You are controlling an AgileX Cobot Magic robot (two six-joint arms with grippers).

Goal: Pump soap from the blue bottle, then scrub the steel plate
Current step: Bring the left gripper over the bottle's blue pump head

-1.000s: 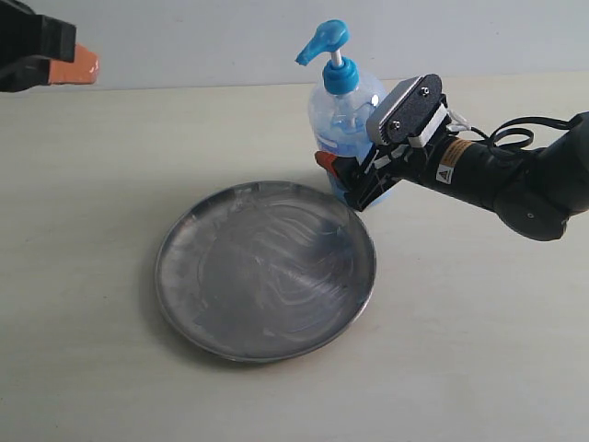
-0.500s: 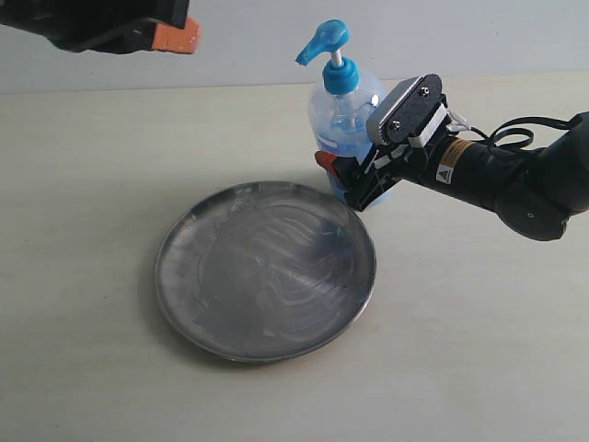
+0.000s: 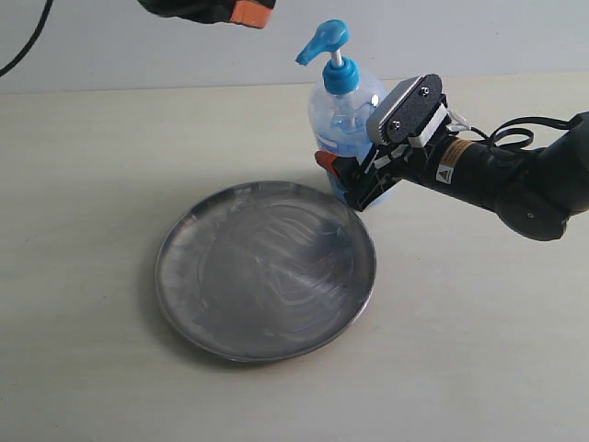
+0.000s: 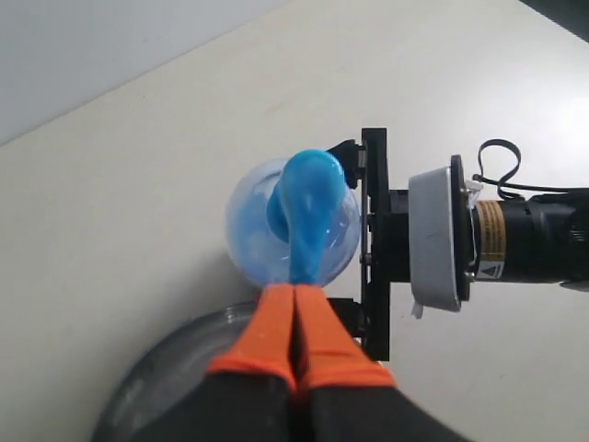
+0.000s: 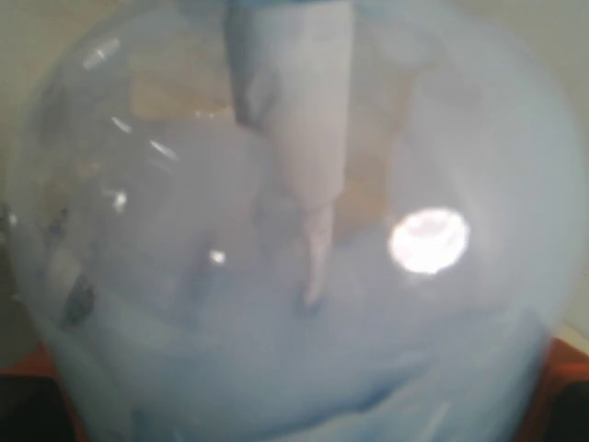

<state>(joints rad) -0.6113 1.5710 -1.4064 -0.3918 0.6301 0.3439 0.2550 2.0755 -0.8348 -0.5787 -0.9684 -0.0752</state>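
Observation:
The blue bottle [image 3: 342, 115] stands upright just behind the steel plate [image 3: 265, 269], its blue pump head [image 3: 324, 41] pointing left. My right gripper [image 3: 348, 175] is shut on the bottle's lower body, one orange fingertip showing at the bottle's left side. In the right wrist view the bottle [image 5: 294, 276] fills the frame. My left gripper [image 3: 248, 11] hangs high, left of the pump head, empty. In the left wrist view its orange fingers [image 4: 276, 322] are pressed together, just short of the pump head [image 4: 308, 198]. No soap shows on the plate's streaky surface.
The right arm's black body and cable [image 3: 515, 175] stretch to the right of the bottle over the pale table [image 3: 92, 166]. A grey wall [image 3: 138, 55] runs behind the table.
My left gripper has travelled right along the top of the view, from the far left corner to near the pump head. The right gripper, bottle and plate have not moved.

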